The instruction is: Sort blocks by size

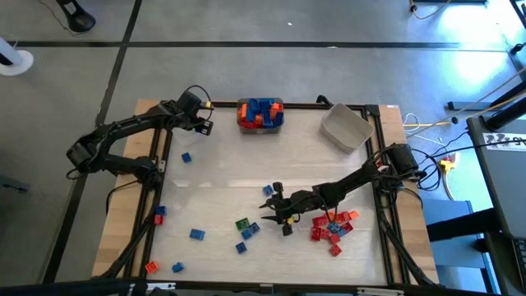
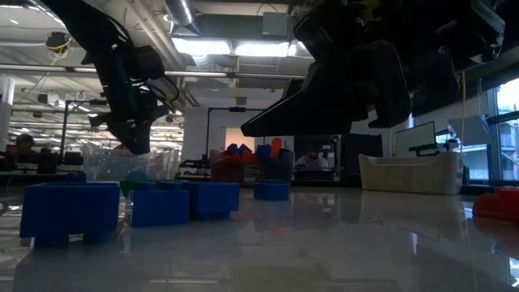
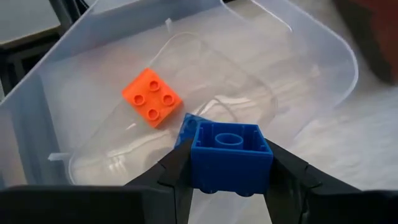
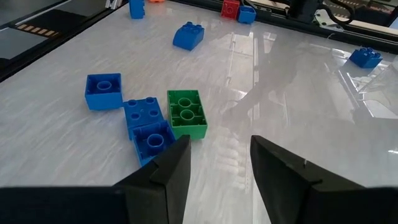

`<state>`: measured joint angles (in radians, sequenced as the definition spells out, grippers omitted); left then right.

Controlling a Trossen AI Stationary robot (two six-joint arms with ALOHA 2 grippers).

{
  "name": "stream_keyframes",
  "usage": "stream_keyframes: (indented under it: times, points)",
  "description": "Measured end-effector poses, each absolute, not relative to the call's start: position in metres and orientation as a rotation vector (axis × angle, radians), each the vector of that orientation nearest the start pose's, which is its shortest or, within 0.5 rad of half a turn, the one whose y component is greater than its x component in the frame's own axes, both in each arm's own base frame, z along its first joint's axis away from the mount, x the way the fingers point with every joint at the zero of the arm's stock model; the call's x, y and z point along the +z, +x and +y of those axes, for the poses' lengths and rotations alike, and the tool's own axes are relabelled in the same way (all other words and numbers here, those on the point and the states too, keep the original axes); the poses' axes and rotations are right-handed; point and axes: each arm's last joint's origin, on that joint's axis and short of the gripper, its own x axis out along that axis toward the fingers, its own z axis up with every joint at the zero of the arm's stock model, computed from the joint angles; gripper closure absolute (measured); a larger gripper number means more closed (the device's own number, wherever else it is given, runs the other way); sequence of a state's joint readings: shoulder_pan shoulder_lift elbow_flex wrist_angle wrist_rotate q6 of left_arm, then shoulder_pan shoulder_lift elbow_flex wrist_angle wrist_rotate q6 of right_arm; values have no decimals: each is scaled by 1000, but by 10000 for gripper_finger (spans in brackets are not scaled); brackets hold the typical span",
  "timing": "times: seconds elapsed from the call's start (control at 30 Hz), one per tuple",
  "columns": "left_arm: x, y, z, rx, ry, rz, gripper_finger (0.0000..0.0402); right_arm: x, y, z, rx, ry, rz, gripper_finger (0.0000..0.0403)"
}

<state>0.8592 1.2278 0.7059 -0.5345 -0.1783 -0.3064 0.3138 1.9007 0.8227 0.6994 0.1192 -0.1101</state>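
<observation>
Blue brick (image 3: 231,155) clamped in my left jaws above clear bin (image 3: 323,56), ready to drop; right jaws empty, parted near green brick (image 4: 186,114).

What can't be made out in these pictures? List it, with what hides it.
- Left wrist view: a second blue block is mostly hidden behind the blue block in the left gripper.
- High view: the right arm covers part of the red pile, so its count is unclear.
- Low view: a red block is cut off by the edge.
</observation>
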Motion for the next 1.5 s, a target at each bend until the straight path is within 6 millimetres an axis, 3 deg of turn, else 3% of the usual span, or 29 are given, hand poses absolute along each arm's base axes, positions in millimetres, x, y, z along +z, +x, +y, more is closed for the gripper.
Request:
stream_keyframes:
  times: [0.3,0.67,0.83,1.1,1.5]
  points:
    - [198,141,170,1088,-651,879,262,130,347,109,213,-190,360,237]
    - [199,141,170,1077,-648,884,192,130,347,109,213,-190,360,237]
    - [216,143,164,1047,-620,868,194,130,347,109,213,-191,363,237]
    - [248,143,127,961,-620,837,201,130,347,109,213,-192,365,237]
    - [248,143,69,890,-698,994,202,129,347,109,213,-193,367,237]
